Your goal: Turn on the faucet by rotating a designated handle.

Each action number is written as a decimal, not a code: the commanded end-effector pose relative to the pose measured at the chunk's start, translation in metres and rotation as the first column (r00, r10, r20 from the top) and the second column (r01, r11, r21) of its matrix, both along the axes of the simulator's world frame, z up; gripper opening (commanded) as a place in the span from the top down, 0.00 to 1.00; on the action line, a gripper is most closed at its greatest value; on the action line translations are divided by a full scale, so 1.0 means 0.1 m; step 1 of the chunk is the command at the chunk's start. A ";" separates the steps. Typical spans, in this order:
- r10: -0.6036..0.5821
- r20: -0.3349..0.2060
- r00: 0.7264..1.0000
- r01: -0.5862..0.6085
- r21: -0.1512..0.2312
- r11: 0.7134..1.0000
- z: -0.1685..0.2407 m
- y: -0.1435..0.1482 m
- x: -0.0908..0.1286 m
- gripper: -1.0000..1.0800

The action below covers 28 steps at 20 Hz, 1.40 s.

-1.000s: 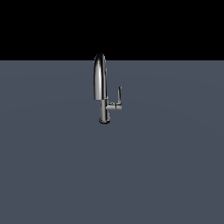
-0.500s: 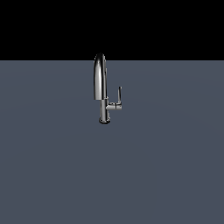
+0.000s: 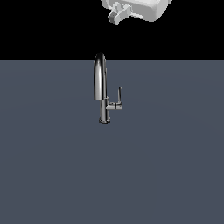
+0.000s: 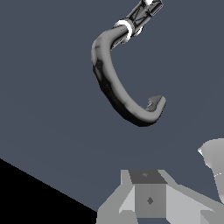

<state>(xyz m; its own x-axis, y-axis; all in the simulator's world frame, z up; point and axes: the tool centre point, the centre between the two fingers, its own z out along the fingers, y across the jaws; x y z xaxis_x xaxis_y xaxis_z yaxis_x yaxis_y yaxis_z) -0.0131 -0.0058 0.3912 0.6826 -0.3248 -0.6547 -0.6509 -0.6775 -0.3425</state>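
The chrome faucet stands upright on the grey-blue surface, its arched spout on top and its round dark base below. The handle is a thin upright lever on a short stub on the column's side toward the exterior view's right. My gripper hangs high above the faucet at the frame's top edge, well apart from it. In the wrist view the curved spout lies ahead of the gripper, whose fingers stand apart and hold nothing. The handle is not clear there.
A flat grey-blue surface extends around the faucet on all sides. Behind it the background is black.
My gripper has come into the exterior view at the top edge, above the faucet. The faucet and its handle have not moved.
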 end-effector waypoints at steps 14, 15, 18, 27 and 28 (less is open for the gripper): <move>-0.224 -0.290 0.931 0.294 0.228 0.928 -0.87 -0.22 0.76 1.00; -0.236 -0.312 0.920 0.317 0.240 0.918 -0.94 -0.23 0.81 1.00; -0.270 -0.382 0.884 0.388 0.274 0.880 -1.18 -0.27 0.94 1.00; -0.331 -0.569 0.753 0.577 0.330 0.747 -1.86 -0.32 1.20 1.00; -0.333 -0.585 0.739 0.593 0.332 0.733 -1.92 -0.32 1.22 1.00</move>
<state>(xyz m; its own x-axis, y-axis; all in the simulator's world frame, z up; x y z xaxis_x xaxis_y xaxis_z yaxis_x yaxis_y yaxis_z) 0.1052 -0.0376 0.2083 0.1285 -0.0993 -0.9867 -0.9875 -0.1041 -0.1182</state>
